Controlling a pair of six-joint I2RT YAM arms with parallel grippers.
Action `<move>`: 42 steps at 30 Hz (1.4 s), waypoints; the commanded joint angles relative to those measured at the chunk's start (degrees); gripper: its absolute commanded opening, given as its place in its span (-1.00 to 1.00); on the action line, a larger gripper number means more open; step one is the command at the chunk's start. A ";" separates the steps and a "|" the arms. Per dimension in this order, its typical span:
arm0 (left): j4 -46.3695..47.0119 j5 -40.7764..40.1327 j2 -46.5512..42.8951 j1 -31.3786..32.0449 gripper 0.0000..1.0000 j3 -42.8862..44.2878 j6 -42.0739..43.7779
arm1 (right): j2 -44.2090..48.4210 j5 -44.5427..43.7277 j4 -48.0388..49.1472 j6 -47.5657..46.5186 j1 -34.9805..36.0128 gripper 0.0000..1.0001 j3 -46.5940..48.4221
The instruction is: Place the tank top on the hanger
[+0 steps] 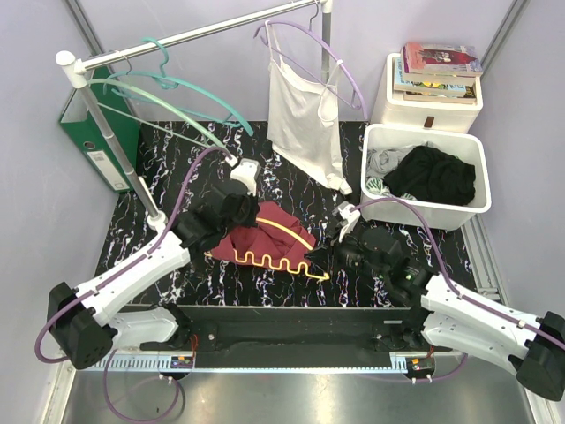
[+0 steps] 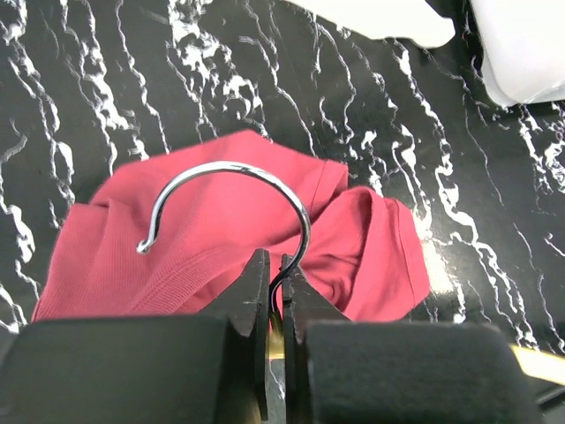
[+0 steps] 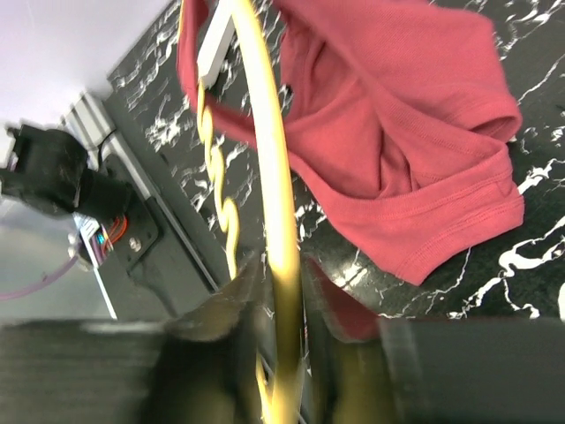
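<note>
The maroon tank top [image 1: 269,231] lies crumpled on the black marbled table [image 1: 159,177], draped over part of the yellow hanger [image 1: 265,260]. The hanger's wavy lower bar faces the near edge. My left gripper [image 1: 244,215] is shut on the stem of the hanger's metal hook [image 2: 231,168], with the tank top [image 2: 353,256] under it. My right gripper [image 1: 320,258] holds the hanger's right end. In the right wrist view its jaws are closed around the yellow arm [image 3: 265,177], and the tank top [image 3: 388,115] hangs over the arm further along.
A metal rail crosses the back, carrying teal hangers [image 1: 168,88] and a lilac hanger with a white camisole [image 1: 300,115]. Its pole [image 1: 115,141] stands at the left, by a green binder [image 1: 93,132]. A white bin [image 1: 477,199] with a black garment [image 1: 433,172] stands at the right, with books [image 1: 441,66] behind it.
</note>
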State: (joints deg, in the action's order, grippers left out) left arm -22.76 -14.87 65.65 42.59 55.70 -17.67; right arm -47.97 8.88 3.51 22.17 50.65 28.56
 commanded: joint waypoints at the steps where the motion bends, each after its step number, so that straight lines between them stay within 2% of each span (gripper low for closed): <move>1: -2.80 -0.60 0.18 0.83 -1.00 4.50 -1.67 | 1.65 -4.40 3.18 1.03 0.41 -0.21 3.17; 2: -4.55 -0.42 0.62 0.83 -1.00 5.98 -1.40 | 1.99 -4.84 2.48 1.20 0.41 0.04 3.43; 3: -5.53 -0.33 0.88 0.83 -1.00 6.78 -0.36 | 2.35 -5.54 1.16 1.29 0.50 0.14 3.78; 5: -9.03 -1.38 2.11 0.92 -1.00 9.23 1.05 | 3.84 -6.16 0.01 1.55 0.41 0.32 4.14; 8: -11.16 -4.80 2.56 0.83 -1.00 9.95 4.04 | 7.09 -10.62 -2.54 2.96 0.41 0.46 4.40; 11: -10.64 -6.74 1.42 0.83 -1.00 7.85 5.28 | 7.89 -20.45 -8.33 4.98 0.41 0.47 6.41; 15: -7.48 -8.68 -2.44 0.74 -1.00 3.81 6.68 | 3.42 -25.23 -12.03 6.74 -0.64 0.45 8.62; 21: -4.92 -8.95 -7.11 0.83 -1.00 0.55 7.30 | -9.06 -15.58 -7.57 10.60 -7.75 0.39 9.94; 30: -4.92 -7.63 -8.08 0.83 -1.00 0.11 7.74 | -30.41 -3.62 7.73 15.52 -7.85 0.47 8.80; 36: -4.92 -7.36 -8.69 0.74 -1.00 0.11 7.83 | -38.42 0.69 12.84 16.85 -7.85 0.27 9.15; 42: -5.01 -7.28 -8.78 0.83 -1.00 -0.07 7.91 | -42.64 0.52 12.84 17.46 -7.76 0.24 10.20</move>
State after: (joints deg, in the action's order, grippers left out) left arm -31.51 -21.61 58.48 43.29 55.61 -10.92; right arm -88.51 8.01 12.62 38.44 42.76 37.04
